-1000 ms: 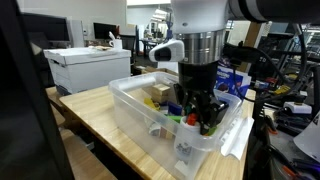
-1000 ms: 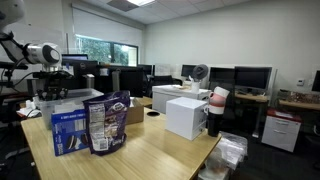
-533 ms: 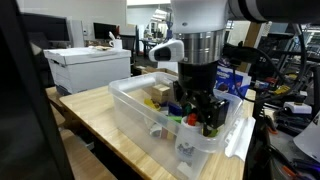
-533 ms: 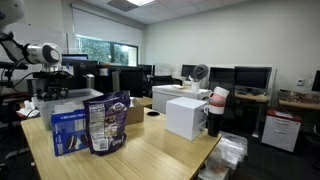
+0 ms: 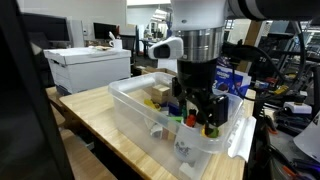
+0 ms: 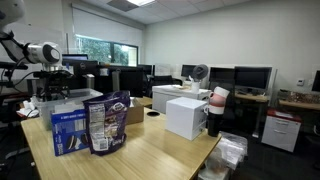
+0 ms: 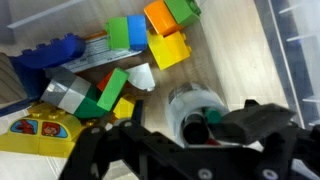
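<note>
Your gripper [image 5: 200, 118] has spread its fingers over the last second and now stands with them wide apart inside the clear bin [image 5: 128, 100], so you have probably let go of the mug of markers [image 7: 195, 108]. From the wrist, toy blocks [image 7: 110, 90] heap from nine to twelve o'clock, and the mug stands on the bin floor at about five o'clock, between the fingers. Its lower edge hides behind the dark linkage, so you cannot tell whether a pad touches it.
</note>
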### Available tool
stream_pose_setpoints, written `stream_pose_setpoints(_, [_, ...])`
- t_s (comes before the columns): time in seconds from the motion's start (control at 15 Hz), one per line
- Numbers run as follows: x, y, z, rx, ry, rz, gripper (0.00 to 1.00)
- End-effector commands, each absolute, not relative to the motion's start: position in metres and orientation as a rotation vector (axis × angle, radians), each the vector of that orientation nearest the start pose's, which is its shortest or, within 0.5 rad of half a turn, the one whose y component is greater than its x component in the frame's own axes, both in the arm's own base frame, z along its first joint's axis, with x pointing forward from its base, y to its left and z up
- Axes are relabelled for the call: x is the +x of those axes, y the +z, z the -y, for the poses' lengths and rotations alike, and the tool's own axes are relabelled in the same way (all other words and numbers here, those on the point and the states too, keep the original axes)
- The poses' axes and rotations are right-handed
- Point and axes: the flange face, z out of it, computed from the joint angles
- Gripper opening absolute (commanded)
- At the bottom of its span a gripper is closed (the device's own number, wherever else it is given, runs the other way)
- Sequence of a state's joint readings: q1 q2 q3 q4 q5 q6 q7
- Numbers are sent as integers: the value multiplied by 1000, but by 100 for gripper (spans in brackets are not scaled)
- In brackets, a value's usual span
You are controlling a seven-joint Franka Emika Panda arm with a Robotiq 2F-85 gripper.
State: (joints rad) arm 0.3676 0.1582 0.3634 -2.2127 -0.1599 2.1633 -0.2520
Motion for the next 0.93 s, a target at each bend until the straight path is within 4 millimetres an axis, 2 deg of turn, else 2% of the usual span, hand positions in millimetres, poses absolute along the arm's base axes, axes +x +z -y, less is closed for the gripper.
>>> stream_pose_setpoints(0.0, [393, 310, -337, -2775, 242, 1669, 100])
stream_pose_setpoints(0.47, [401, 329, -324, -2843, 179, 1608, 100])
stream_pose_setpoints(0.6, [404, 342, -316, -2884, 137, 1552, 100])
stream_pose_setpoints(0.87, [408, 383, -295, -3000, -51, 1399, 100])
